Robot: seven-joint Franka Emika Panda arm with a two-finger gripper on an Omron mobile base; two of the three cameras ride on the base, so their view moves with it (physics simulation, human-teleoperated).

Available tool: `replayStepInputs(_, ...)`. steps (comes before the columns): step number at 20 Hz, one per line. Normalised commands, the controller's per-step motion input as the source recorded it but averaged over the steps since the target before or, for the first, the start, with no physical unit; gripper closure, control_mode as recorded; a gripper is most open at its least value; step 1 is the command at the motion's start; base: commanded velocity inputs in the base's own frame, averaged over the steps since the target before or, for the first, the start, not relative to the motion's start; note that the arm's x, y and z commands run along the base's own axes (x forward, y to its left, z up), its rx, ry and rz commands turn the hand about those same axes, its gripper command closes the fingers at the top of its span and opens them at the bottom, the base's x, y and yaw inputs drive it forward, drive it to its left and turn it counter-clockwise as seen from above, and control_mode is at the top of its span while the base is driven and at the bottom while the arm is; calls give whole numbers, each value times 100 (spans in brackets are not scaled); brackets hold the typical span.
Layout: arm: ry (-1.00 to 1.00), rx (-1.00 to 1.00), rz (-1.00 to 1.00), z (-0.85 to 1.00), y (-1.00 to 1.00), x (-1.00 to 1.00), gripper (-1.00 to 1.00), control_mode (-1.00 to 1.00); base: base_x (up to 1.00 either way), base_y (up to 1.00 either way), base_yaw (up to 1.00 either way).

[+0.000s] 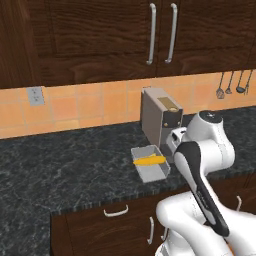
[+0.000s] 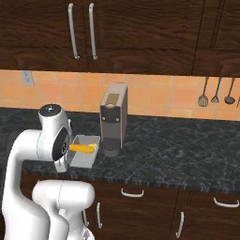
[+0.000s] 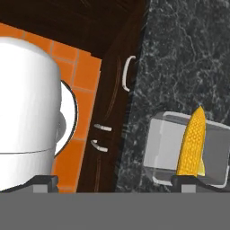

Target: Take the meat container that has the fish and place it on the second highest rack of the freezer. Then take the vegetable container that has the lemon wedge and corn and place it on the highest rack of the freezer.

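The vegetable container (image 1: 150, 172) is a grey tray on the dark counter (image 1: 65, 165), near the front edge, just in front of the coffee machine. A yellow-orange corn (image 1: 149, 160) cob lies across it. In the hand view the corn (image 3: 192, 143) sits in the tray (image 3: 164, 148), with a small paler yellow bit (image 3: 202, 169) beside it that may be the lemon wedge. My gripper (image 3: 116, 182) is open wide above the counter edge, its right fingertip (image 3: 186, 180) over the near end of the corn. The freezer and the meat container with the fish are out of view.
A grey coffee machine (image 1: 159, 117) stands right behind the tray against the orange tiled wall. Dark wall cabinets with bar handles (image 1: 151, 35) hang above. Utensils (image 1: 230, 84) hang at the right. Drawers and doors with handles (image 1: 116, 212) sit below the counter.
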Motion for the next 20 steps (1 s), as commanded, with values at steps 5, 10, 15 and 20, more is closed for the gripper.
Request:
replayStepInputs(5,12,6,0,-24,0,21,-100,-100,0,0,0)
replayStepInputs(10,6,1,1,-27,2,33,-100,-100,0,0,0)
replayStepInputs(15,1,-1,0,-36,37,37,-100,-100,0,0,0)
replayStepInputs(20,4,0,0,-45,28,44,-100,-100,0,0,0)
